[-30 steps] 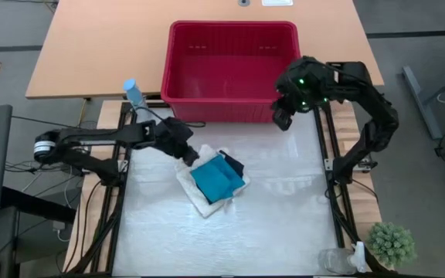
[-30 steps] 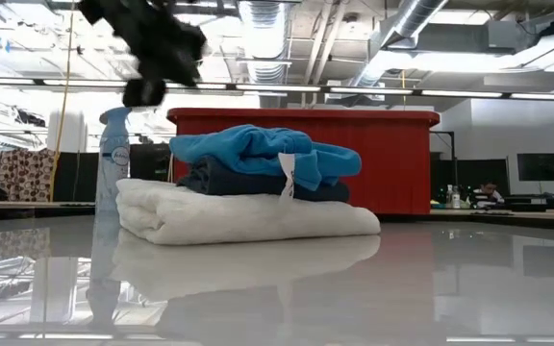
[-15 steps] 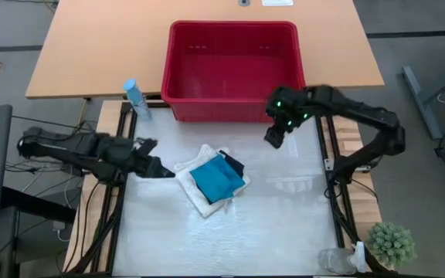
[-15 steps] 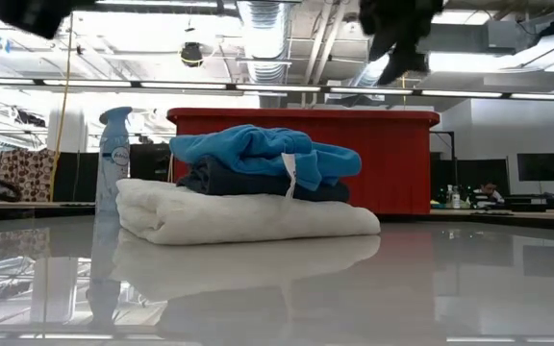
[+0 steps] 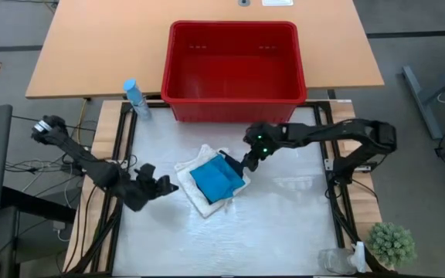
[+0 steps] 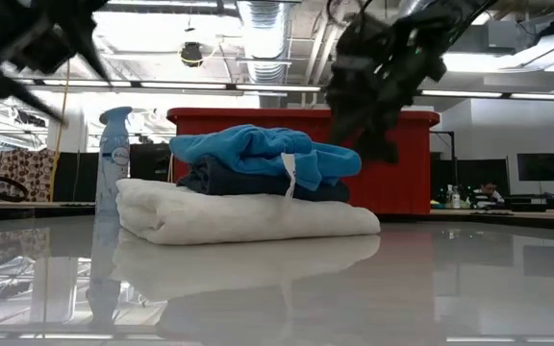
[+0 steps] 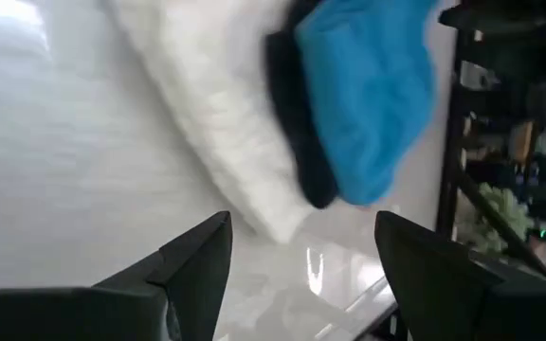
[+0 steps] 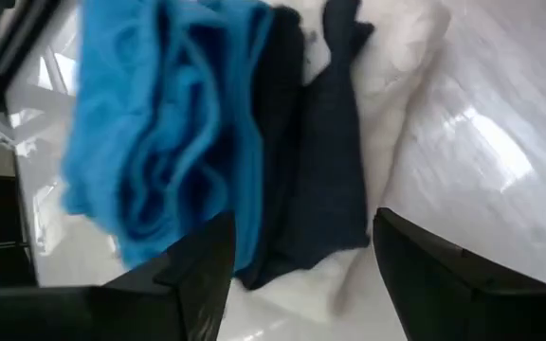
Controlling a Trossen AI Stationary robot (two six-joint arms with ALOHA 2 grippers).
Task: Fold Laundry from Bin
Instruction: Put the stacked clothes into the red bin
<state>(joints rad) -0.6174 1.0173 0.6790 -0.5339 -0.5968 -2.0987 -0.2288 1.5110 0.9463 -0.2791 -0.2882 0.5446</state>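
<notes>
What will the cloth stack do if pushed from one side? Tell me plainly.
Probably it shears rather than slides whole: the teal cloth lies loosely bunched on the navy one, so the top layers likely slip first. The white cloth at the bottom looks thick and soft, so it would likely buckle. The table looks glossy, so some sliding is possible.

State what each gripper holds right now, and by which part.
Nothing is held. The left gripper and right gripper are both open, one on each side of the laundry stacked on the table.
</notes>
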